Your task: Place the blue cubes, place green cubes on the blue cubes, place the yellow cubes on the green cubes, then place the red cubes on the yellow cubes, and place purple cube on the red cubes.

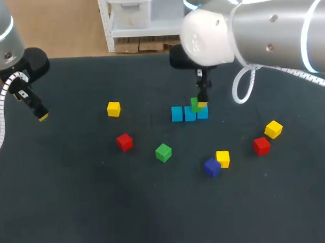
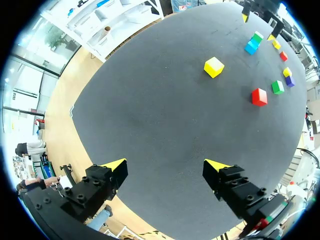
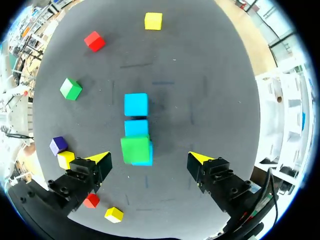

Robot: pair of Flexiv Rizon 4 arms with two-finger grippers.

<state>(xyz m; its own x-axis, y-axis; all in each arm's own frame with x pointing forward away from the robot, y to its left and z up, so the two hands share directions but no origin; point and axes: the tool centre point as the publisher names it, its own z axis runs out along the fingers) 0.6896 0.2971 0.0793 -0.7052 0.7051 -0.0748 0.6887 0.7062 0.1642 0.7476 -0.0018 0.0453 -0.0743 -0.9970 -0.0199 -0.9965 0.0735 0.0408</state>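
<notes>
Green cube (image 3: 135, 149) atop blue cubes (image 3: 136, 105), between right gripper (image 3: 150, 158) fingers, spread wide, untouched

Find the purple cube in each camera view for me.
Head view: purple cube lower middle, right of centre.
Left wrist view: purple cube far ahead of the left claw, past the lone green cube.
Right wrist view: purple cube close beside the right claw.
Shared landmark: the yellow cube right next to it.

Head overhead, wrists looking down, table (image 1: 75, 210) shared

Scattered cubes (image 1: 163, 152) — wide gaps between some
</notes>
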